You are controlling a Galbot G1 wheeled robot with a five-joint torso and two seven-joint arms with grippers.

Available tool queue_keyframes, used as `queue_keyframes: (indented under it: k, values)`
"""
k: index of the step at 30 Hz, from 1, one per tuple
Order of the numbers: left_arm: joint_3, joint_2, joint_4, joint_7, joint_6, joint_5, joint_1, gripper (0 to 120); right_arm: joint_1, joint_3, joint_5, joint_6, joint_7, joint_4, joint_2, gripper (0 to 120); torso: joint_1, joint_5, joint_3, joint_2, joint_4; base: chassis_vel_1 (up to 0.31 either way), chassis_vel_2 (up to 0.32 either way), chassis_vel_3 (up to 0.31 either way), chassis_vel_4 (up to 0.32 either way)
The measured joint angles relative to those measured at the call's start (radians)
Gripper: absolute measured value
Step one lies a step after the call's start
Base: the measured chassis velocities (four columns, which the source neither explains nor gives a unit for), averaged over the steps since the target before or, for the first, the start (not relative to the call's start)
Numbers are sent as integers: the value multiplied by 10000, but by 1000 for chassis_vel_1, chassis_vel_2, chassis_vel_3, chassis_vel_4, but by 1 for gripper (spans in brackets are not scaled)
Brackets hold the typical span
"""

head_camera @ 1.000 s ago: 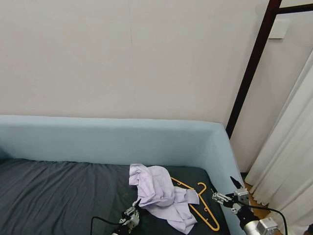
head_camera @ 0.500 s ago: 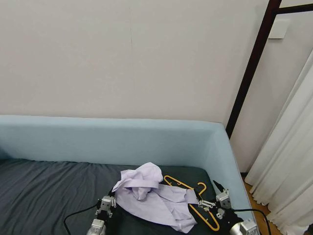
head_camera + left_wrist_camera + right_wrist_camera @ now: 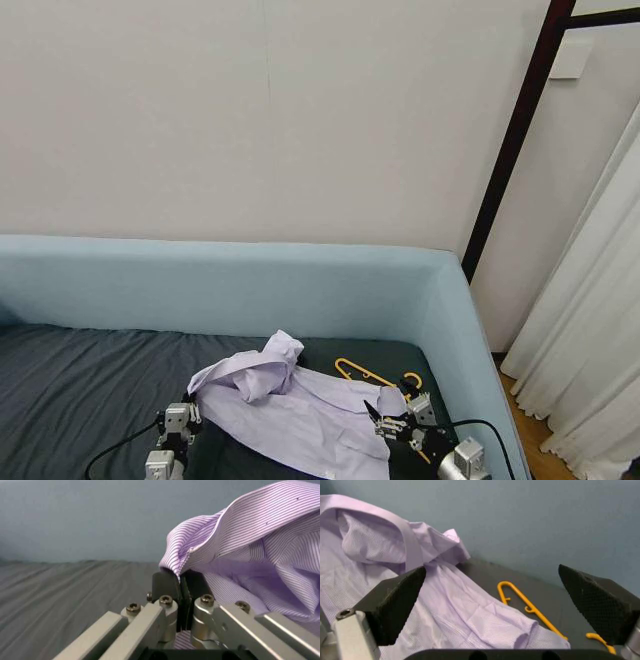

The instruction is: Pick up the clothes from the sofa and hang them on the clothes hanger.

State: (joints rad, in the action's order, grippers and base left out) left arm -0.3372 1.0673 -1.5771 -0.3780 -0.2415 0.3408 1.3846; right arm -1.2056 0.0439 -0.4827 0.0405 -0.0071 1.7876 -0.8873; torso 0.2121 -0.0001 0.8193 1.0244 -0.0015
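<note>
A lilac striped shirt point(image 3: 290, 405) lies spread on the dark sofa seat point(image 3: 80, 390), also visible as striped cloth point(image 3: 260, 547) and as a crumpled spread point(image 3: 420, 588). My left gripper point(image 3: 180, 420) is at the shirt's left edge, shut on a fold of the cloth point(image 3: 181, 572). An orange clothes hanger point(image 3: 375, 375) lies partly under the shirt's right side; its hook point(image 3: 512, 594) shows on the seat. My right gripper point(image 3: 395, 420) hovers over the shirt's right end, open, its fingers point(image 3: 395, 600) wide apart with nothing between them.
The pale blue sofa backrest point(image 3: 230, 285) runs behind the seat, and its arm point(image 3: 465, 330) closes the right side. A dark upright pole point(image 3: 510, 150) of the clothes rack stands right of the sofa beside white curtains point(image 3: 590, 330).
The left gripper has pulled the shirt's edge leftwards, spreading it out flat. The right gripper has moved left over the shirt's right end near the hanger.
</note>
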Motion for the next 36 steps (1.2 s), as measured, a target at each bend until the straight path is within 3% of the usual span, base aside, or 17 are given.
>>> queue_keyframes:
  k: [7, 13, 18, 26, 36]
  values:
    - [-254, 486, 85, 61, -270, -279, 554, 0, 849, -873, -815, -496, 49, -56, 145, 100, -1, 1, 0, 0, 4, 0, 0, 0, 0]
    - [349, 654, 259, 52, -302, -477, 186, 0, 1237, -1662, -1715, -989, 144, -258, 177, 100, 0, -1, 0, 1, -6, 0, 0, 0, 0]
    - [795, 358, 440, 27, -266, -418, -103, 0, 1845, -2171, -2662, -1330, 331, -941, -245, 100, 0, -1, 0, 0, -3, 0, 0, 0, 0]
    - [713, 309, 472, 7, -240, -304, -91, 0, 3675, -3713, -4014, -1390, 109, -2299, -1005, 100, 0, -3, 0, 1, 1, 0, 0, 0, 0]
    - [649, 278, 399, 23, -236, -282, -28, 0, 5186, -4656, -4475, -1279, -239, -3994, -2050, 100, 0, -2, 0, 0, 0, 0, 0, 0, 0]
